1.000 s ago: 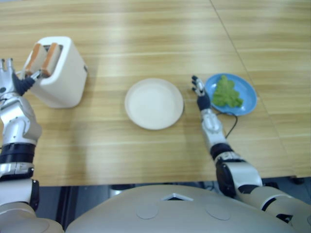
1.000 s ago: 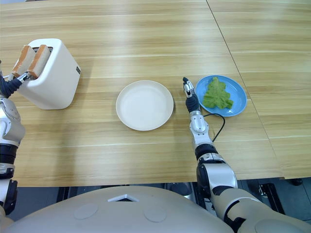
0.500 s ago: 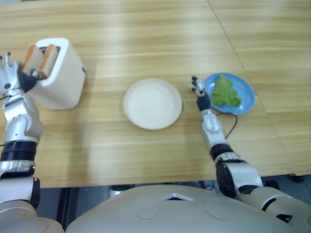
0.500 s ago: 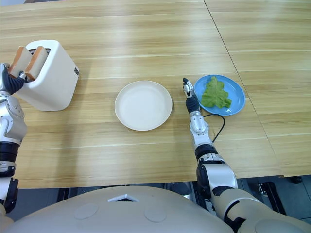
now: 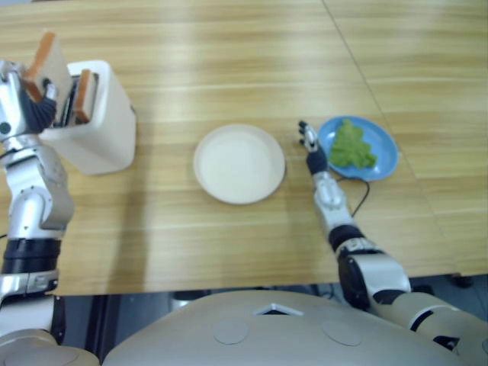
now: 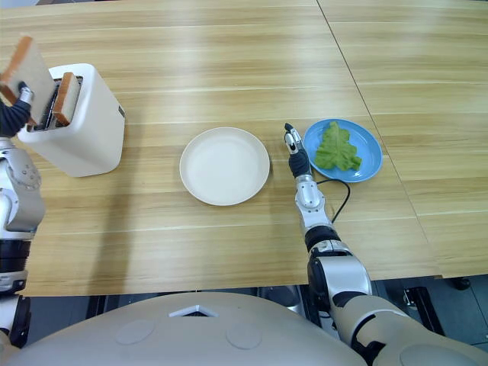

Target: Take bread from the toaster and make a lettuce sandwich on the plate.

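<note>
A white toaster stands at the table's left with one bread slice still upright in its slot. My left hand is shut on a second bread slice, which is lifted clear above the toaster's left slot. An empty cream plate sits in the middle of the table. On a blue plate to its right lies a green lettuce leaf. My right hand hovers above the table between the two plates, fingers straight and holding nothing.
A thin black cable loops on the table just in front of the blue plate. A seam between tabletops runs back from the right side. The near table edge lies close below the plates.
My left hand has closed on the left bread slice and pulled it up out of the toaster. The right hand has stayed in place.
</note>
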{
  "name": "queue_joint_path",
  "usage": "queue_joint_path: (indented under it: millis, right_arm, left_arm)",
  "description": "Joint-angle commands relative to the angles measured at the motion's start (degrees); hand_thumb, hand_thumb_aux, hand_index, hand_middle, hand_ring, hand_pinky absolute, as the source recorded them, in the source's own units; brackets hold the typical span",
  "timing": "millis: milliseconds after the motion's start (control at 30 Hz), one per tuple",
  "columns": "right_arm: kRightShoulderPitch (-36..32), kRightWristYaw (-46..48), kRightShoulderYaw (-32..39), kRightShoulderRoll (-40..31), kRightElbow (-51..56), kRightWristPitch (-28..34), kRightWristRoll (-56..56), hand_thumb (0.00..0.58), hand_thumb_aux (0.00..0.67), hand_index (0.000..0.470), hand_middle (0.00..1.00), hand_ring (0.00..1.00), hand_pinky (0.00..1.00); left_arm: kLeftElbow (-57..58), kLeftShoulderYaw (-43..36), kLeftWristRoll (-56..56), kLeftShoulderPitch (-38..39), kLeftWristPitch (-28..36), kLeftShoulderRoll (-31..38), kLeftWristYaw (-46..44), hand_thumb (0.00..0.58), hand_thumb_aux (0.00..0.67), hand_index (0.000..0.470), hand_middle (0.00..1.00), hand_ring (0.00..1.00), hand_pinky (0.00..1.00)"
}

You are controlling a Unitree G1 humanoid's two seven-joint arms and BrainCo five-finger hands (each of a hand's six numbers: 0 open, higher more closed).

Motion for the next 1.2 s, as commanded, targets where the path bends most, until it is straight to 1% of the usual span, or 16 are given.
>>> queue_joint_path:
  millis: [33,133,267,333,400,433,500,567,633,700,767,867,933,967,1100,1200]
  right_arm:
    - [0.7,0.4,0.5,0.4,1.8,1.8,-0.5,0.000,0.000,0.000,0.00,0.00,0.00]
    - [0.7,0.4,0.5,0.4,1.9,1.8,-0.4,0.000,0.000,0.000,0.00,0.00,0.00]
    - [0.5,0.4,0.3,0.5,2.0,1.8,-0.2,0.000,0.000,0.000,0.00,0.00,0.00]
    - [0.5,0.4,0.1,0.4,1.9,1.8,0.0,0.000,0.000,0.000,0.00,0.00,0.00]
    - [0.5,0.4,-0.2,0.3,1.7,1.7,0.3,0.000,0.000,0.000,0.00,0.00,0.00]
    - [0.5,0.4,-0.3,0.3,1.5,1.7,0.4,0.000,0.000,0.000,0.00,0.00,0.00]
    - [0.4,0.5,-0.5,0.2,1.4,1.6,0.6,0.000,0.000,0.000,0.00,0.00,0.00]
    - [0.2,0.5,-0.6,0.1,1.3,1.7,0.7,0.000,0.000,0.000,0.00,0.00,0.00]
    - [0.1,0.3,-0.9,-0.3,1.1,1.8,0.7,0.000,0.000,0.000,0.00,0.00,0.00]
    - [0.3,0.2,-1.1,-0.6,0.9,1.8,0.9,0.000,0.000,0.000,0.00,0.00,0.00]
    - [0.4,0.3,-1.3,-0.8,0.7,1.9,1.0,0.000,0.000,0.000,0.00,0.00,0.00]
    - [0.5,0.5,-1.4,-1.3,0.6,2.0,1.2,0.000,0.000,0.000,0.00,0.00,0.00]
    - [0.7,0.5,-1.5,-1.5,0.3,2.0,1.3,0.000,0.000,0.000,0.00,0.00,0.00]
    - [0.9,0.4,-1.5,-1.5,0.1,2.0,1.4,0.000,0.000,0.000,0.00,0.00,0.00]
    - [1.0,0.4,-1.5,-1.5,-0.2,2.2,1.5,0.000,0.000,0.000,0.00,0.00,0.00]
    - [0.9,0.4,-1.4,-1.4,-0.2,2.3,1.5,0.000,0.000,0.000,0.00,0.00,0.00]
  left_arm:
    - [-5.9,4.8,0.8,1.4,-1.0,-0.2,2.3,0.580,0.670,0.460,1.00,1.00,1.00]
    - [-9.7,6.6,-0.2,1.5,-2.9,-1.2,2.7,0.580,0.670,0.460,1.00,1.00,1.00]
    - [-17.2,6.4,-9.9,0.0,-11.2,-5.6,0.0,0.580,0.670,0.460,1.00,1.00,1.00]
    - [-18.6,4.2,-14.4,-1.1,-14.5,-8.2,-3.1,0.580,0.670,0.460,1.00,1.00,1.00]
    - [-19.1,0.6,-20.8,-2.7,-16.8,-12.2,-7.3,0.580,0.670,0.460,1.00,1.00,1.00]
    - [-18.5,-2.5,-23.5,-3.4,-18.3,-14.5,-9.8,0.580,0.670,0.460,1.00,1.00,1.00]
    - [-17.1,-5.8,-27.1,-4.1,-20.2,-17.9,-13.4,0.580,0.670,0.460,1.00,1.00,1.00]
    - [-13.4,-9.0,-34.5,-4.5,-21.2,-22.7,-18.3,0.580,0.670,0.460,1.00,1.00,1.00]
    - [-5.8,-10.8,-44.2,-5.1,-18.8,-28.1,-25.9,0.580,0.670,0.460,1.00,1.00,1.00]
    - [1.9,-12.1,-46.5,-5.8,-18.6,-30.1,-30.5,0.580,0.670,0.460,1.00,1.00,1.00]
    - [7.0,-13.4,-48.0,-6.1,-18.4,-30.7,-34.5,0.580,0.670,0.460,1.00,1.00,1.00]
    - [13.7,-17.1,-47.8,-5.5,-19.9,-30.4,-41.0,0.580,0.670,0.460,1.00,1.00,1.00]
    - [17.1,-19.7,-49.4,-4.9,-20.1,-30.0,-47.8,0.580,0.670,0.460,1.00,1.00,1.00]
    - [18.6,-20.6,-48.8,-4.9,-20.7,-29.4,-49.5,0.580,0.670,0.460,1.00,1.00,1.00]
    - [23.7,-22.0,-46.6,-6.2,-23.4,-27.2,-52.6,0.580,0.670,0.460,1.00,1.00,1.00]
    - [24.6,-23.0,-45.4,-6.5,-25.6,-25.9,-54.5,0.580,0.670,0.460,1.00,1.00,1.00]
